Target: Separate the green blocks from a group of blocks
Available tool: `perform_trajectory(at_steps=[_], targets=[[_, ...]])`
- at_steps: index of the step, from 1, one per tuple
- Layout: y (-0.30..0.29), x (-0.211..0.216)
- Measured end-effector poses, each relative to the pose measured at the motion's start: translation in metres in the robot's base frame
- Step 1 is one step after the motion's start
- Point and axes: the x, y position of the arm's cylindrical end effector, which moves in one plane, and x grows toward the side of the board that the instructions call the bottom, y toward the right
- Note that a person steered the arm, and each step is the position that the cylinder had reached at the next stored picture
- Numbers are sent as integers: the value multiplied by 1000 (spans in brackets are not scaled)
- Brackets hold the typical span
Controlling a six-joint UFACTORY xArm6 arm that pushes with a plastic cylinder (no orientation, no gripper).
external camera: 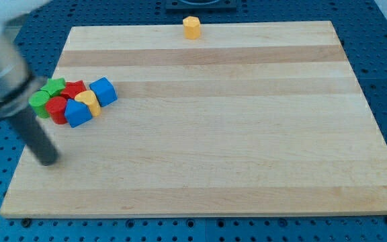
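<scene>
A tight cluster of blocks sits at the board's left edge. A green star-shaped block [54, 86] and a green round block [40, 102] form its left side. Touching them are a red block [75, 88], a red round block [58, 108], a yellow heart-shaped block [88, 101], a blue block [78, 113] and a blue cube [103, 91]. My tip [48, 159] rests on the board below the cluster, towards the view's bottom left, apart from every block.
A lone yellow block [191, 27] stands at the board's top edge near the middle. The wooden board [247, 134] lies on a blue perforated surface. The arm's pale body fills the view's top left corner.
</scene>
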Motion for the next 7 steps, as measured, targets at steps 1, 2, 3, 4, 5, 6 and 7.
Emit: perform_trajectory(at_steps=[1, 2, 3, 4, 5, 6, 7], targets=[[-26, -7], [-28, -14], [-28, -38], [-28, -41], [-28, -81], [-28, -124], [-28, -143]])
